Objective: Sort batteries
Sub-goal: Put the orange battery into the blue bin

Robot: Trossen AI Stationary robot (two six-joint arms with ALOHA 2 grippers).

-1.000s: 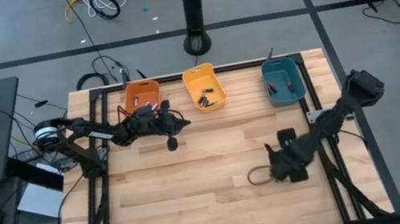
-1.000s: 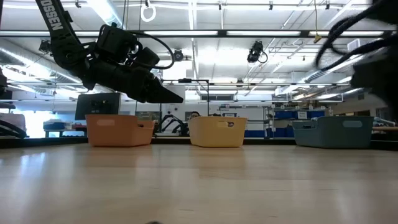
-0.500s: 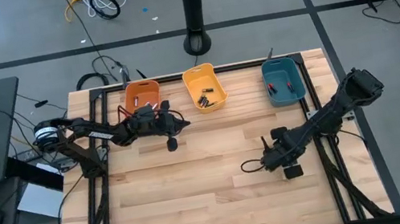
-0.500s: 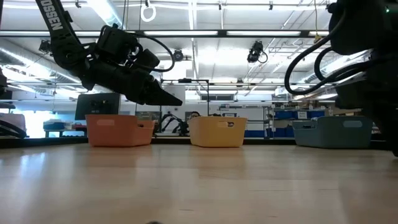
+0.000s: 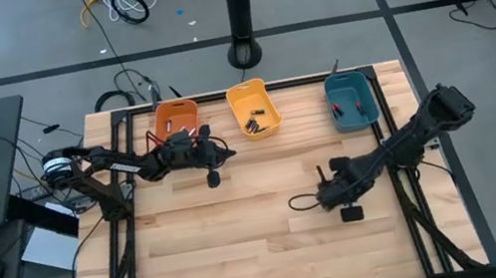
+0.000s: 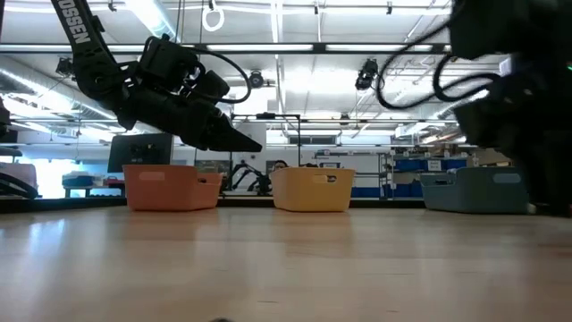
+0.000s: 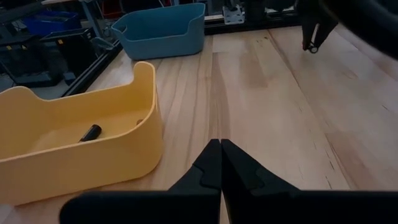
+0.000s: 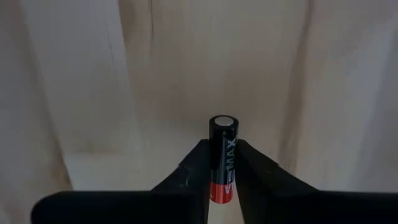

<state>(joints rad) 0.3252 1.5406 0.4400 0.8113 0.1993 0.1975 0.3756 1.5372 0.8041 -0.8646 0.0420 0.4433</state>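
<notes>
Three bins stand in a row along the table's (image 5: 247,250) far edge: left bin (image 5: 174,121), middle bin (image 5: 253,110), right bin (image 5: 352,101). Batteries (image 5: 259,123) lie in the middle bin. The left arm hangs near the left bin; the right arm reaches over the table's right half.

Left arm reaches in from the surface's left edge toward the far side, held up off the surface; left hand (image 5: 213,177) has its fingers (image 7: 211,163) pressed together, empty. Right arm comes from the right edge, angled toward the middle, wrist low; right hand (image 8: 222,163) is in the right half of the surface, its fingers (image 8: 194,167) clamped on a battery (image 8: 223,158), gripped upright.
</notes>
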